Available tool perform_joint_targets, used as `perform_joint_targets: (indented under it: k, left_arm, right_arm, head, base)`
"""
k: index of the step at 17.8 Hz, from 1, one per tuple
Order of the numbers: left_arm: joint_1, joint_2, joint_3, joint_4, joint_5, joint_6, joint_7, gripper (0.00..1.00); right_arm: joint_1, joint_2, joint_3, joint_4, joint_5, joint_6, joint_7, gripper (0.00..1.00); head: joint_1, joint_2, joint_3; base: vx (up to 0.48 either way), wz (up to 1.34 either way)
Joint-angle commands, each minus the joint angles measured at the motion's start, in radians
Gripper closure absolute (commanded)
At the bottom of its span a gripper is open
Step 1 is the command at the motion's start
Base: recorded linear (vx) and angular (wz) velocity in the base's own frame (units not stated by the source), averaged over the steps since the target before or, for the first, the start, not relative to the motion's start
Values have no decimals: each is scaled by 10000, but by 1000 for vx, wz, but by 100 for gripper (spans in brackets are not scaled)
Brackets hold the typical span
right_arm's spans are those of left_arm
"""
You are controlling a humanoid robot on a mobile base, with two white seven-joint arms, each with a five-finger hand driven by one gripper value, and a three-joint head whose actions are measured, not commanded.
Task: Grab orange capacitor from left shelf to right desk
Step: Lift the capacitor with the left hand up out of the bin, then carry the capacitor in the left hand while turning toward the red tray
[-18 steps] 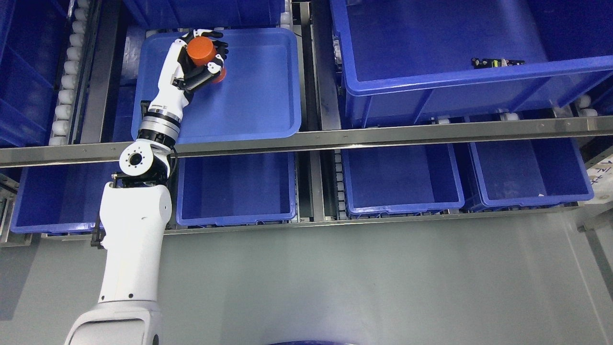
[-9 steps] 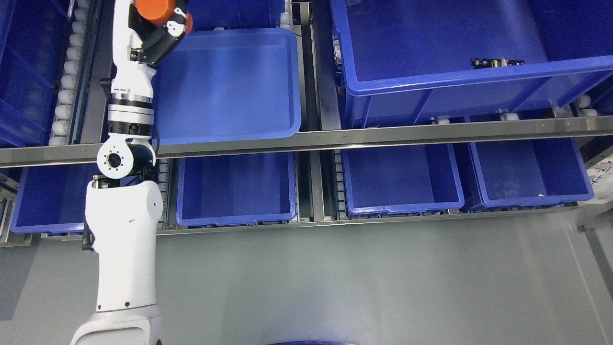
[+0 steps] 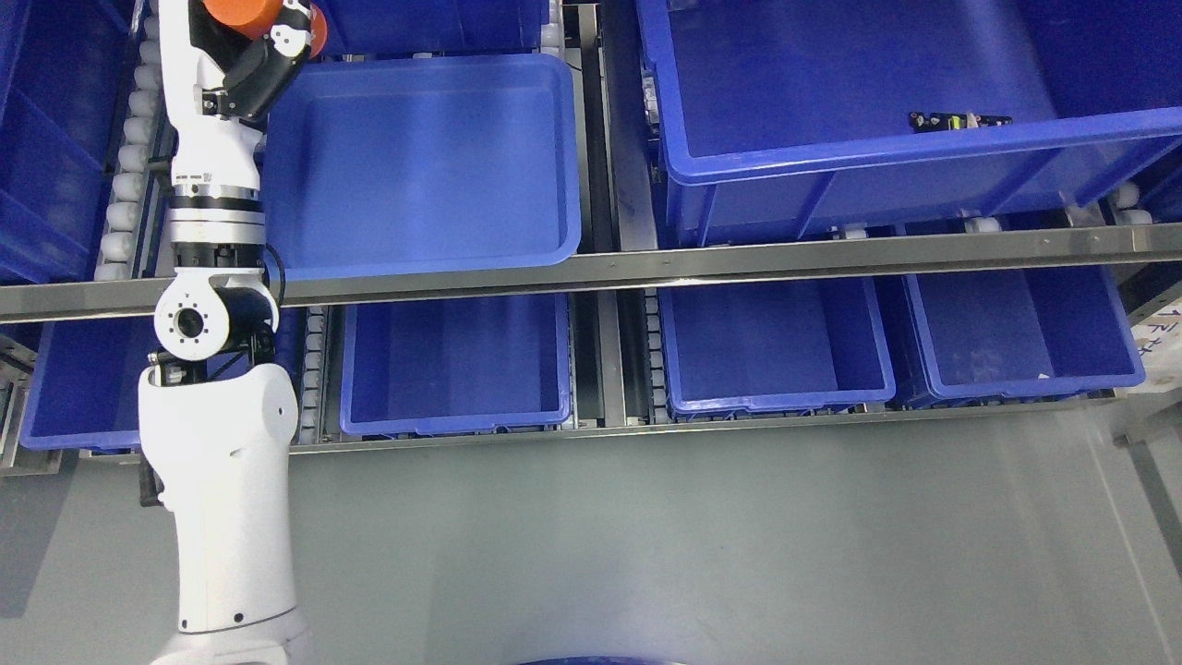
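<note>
Gripping the orange capacitor, the left hand sits at about eleven o'clock in the head view, right at the top edge of the picture, so part of the part and the fingertips are cut off. Dark fingers curl under and around the orange body; a second patch of orange shows just to the right, at the knuckles.

A second ago the hand was down inside the shallow blue tray with the capacitor already clasped; half a second ago it had risen to the tray's upper left corner. Now the arm has swung further toward nine o'clock and upward, and the hand stands over the tray's left rim near the white roller track. I judge this to mean the pick is done and the carry has begun, though the right desk is nowhere in view, so most of the travel remains.

The right hand does not show.

As for writing, a white label at three o'clock bears dark marks too small and skewed to read. A small dark part with a yellow-green spot lies behind the front rim of the large blue bin at one o'clock; no print is legible on it.
</note>
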Motion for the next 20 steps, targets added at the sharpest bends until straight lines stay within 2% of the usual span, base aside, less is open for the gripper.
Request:
perform_joint_targets:
  k: [1, 11, 20]
  left_arm:
    - [158, 125, 166, -1317, 9, 266, 8, 98]
    - [112, 125, 59, -1455, 9, 926, -53, 98]
    - [128, 125, -325, -1455, 193, 1034, -69, 99]
  right_arm:
    - [230, -174, -107, -174, 77, -2, 1, 0]
    - [230, -174, -107, -174, 61, -2, 1, 0]
    - [230, -174, -107, -174, 61, -2, 1, 0]
  head:
    - [0, 0, 0]
    - [0, 0, 0]
    - [0, 0, 0]
  base:
    - [0, 0]
    - [-6, -11]
    - [-88, -212]
